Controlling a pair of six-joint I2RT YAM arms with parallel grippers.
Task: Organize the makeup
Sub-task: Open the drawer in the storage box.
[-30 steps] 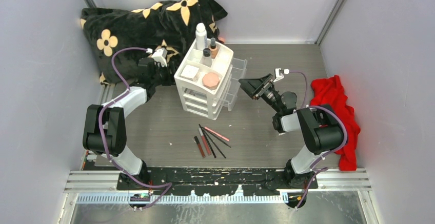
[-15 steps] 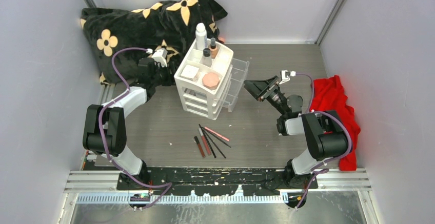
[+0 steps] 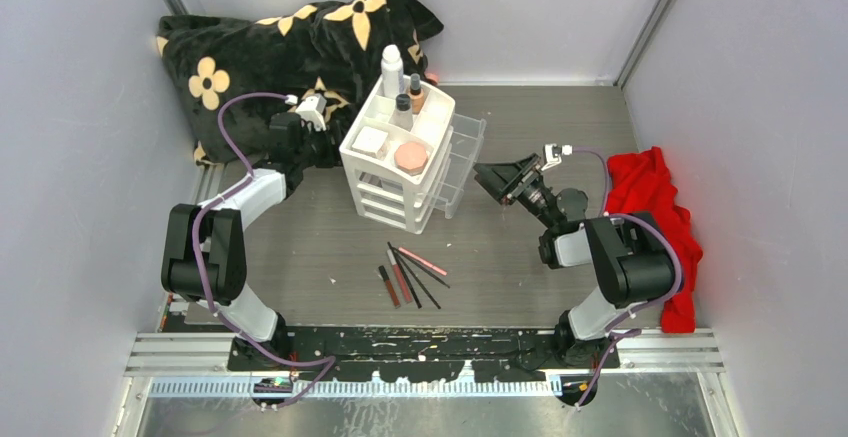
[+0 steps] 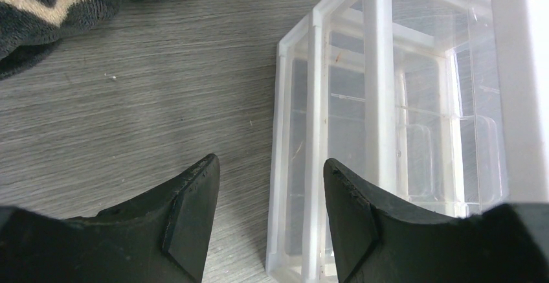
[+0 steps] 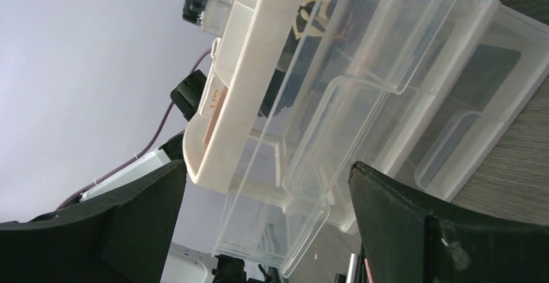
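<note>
On top of the white drawer unit stand a white bottle, a tan dark-capped bottle, a white square box and a pink compact. Red and pink tubes and thin black pencils lie loose on the table in front. My left gripper is open at the unit's front left corner, holding nothing. My right gripper is open and empty, just right of the pulled-out clear drawers.
A black blanket with tan flowers lies at the back left. A red cloth lies at the right wall. The unit's clear drawers stick out to the right.
My right gripper has drawn back to the right and a little lower, away from the drawers. The top drawer stands slightly further out. The left arm has not moved.
</note>
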